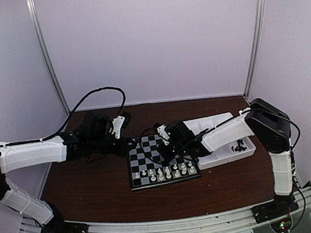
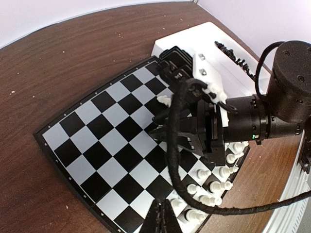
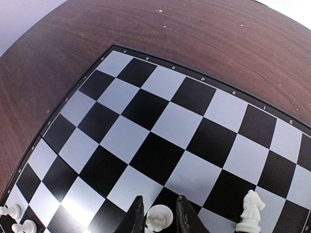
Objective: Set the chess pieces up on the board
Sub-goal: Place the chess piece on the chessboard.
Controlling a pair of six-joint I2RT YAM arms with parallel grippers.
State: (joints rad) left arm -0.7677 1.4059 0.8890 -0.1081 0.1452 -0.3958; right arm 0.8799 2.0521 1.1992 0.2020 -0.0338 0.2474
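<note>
The board [image 1: 141, 157] lies mid-table, with several white chess pieces [image 1: 164, 173] in two rows along its near edge. My right gripper [image 1: 163, 147] hovers over the board's middle, and its fingers [image 3: 137, 216] are closed on a white pawn [image 3: 159, 217]. A white knight [image 3: 250, 211] stands just to the right of it, apart. My left gripper [image 2: 165, 218] is shut and empty, high up near the board's [image 2: 97, 145] left edge. In the left wrist view, the right gripper [image 2: 160, 128] and the white rows [image 2: 214, 187] also show. Black pieces [image 1: 239, 146] lie in the tray.
A white two-compartment tray [image 1: 217, 124] stands right of the board, touching its edge; it also shows in the left wrist view [image 2: 194, 39]. A black cable [image 2: 177, 145] hangs across the left wrist view. White walls enclose the brown table [image 1: 97, 193].
</note>
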